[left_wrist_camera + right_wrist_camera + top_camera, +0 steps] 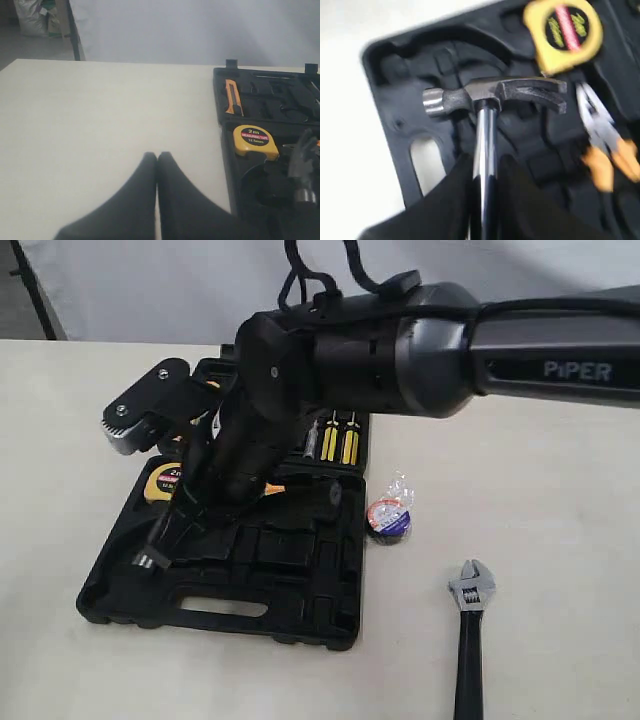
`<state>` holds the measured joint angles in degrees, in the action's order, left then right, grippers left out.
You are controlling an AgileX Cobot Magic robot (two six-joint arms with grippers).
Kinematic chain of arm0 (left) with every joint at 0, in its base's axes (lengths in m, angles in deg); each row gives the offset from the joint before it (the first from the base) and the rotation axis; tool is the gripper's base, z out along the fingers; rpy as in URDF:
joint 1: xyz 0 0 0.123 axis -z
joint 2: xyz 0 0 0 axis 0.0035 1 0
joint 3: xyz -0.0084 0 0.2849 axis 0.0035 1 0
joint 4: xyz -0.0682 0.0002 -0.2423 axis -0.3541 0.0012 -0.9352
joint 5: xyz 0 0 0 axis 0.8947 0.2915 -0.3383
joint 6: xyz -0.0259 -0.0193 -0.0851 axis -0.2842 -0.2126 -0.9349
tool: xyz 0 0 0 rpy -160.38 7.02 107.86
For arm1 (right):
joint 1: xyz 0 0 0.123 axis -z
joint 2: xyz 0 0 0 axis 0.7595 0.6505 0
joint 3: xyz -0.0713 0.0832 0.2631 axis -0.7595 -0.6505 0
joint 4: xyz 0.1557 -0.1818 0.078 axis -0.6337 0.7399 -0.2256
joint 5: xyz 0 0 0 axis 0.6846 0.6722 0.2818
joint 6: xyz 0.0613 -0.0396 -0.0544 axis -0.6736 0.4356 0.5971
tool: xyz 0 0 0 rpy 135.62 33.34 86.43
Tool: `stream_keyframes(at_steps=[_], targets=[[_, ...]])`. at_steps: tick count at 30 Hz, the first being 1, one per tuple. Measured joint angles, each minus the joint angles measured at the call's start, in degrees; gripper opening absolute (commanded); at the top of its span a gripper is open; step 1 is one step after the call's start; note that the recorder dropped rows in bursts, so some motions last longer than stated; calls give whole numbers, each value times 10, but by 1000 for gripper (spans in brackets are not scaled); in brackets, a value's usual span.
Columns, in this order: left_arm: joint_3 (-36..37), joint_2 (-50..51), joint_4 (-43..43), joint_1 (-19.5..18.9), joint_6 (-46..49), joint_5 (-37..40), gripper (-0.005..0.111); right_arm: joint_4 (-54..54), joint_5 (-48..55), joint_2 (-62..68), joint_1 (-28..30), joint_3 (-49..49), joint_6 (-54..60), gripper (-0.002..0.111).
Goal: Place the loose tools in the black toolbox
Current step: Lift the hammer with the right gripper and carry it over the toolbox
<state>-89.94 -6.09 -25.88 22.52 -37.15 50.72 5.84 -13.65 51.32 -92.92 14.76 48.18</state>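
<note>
Exterior: right claw [165, 535] dips over the black toolbox [220, 615]; tape roll [388, 518] waits right beside the toolbox, wrench well away. Left wrist: left claw [157, 156] pinched shut, empty. Right wrist: claw clamps the hammer [490, 95] by its shaft, head just ahead, likely lining up its recess.

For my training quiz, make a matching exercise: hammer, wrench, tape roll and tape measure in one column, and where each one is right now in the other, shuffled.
1. hammer
2. wrench
3. tape roll
4. tape measure

A. in the toolbox
B. on the table, next to the toolbox
C. in the right gripper
D. on the table, well clear of the toolbox

Pairs: 1-C, 2-D, 3-B, 4-A
</note>
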Motion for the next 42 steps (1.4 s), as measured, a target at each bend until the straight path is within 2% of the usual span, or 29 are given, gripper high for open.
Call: stream_keyframes(at_steps=[1,5,11,12,14,15,17,21,23,24,26,34,38,42], targets=[[0,0,0,0,0,0,1,-40,-14,10,-1,6,63,-1],[0,0,0,0,0,0,1,-122,-22,28,-1,8,183,-1],[0,0,0,0,0,0,1,-155,-36,79,-1,11,220,2],[0,0,0,0,0,0,1,-154,-37,85,-1,11,218,6],[0,0,0,0,0,0,1,-148,-37,88,-1,11,212,25],[0,0,0,0,0,0,1,-147,-37,88,-1,11,210,39],[0,0,0,0,0,0,1,-134,-37,88,-1,11,210,45],[0,0,0,0,0,0,1,-87,-36,88,-1,11,181,44],[0,0,0,0,0,0,1,-84,-36,79,-1,11,164,32],[0,0,0,0,0,0,1,-84,-35,72,-1,14,156,16],[0,0,0,0,0,0,1,-83,-35,51,-1,18,128,0],[0,0,0,0,0,0,1,-114,-45,60,-16,28,62,-1],[0,0,0,0,0,0,1,-107,16,93,-22,87,12,-1],[0,0,0,0,0,0,1,-54,87,124,-22,170,-77,-1]])
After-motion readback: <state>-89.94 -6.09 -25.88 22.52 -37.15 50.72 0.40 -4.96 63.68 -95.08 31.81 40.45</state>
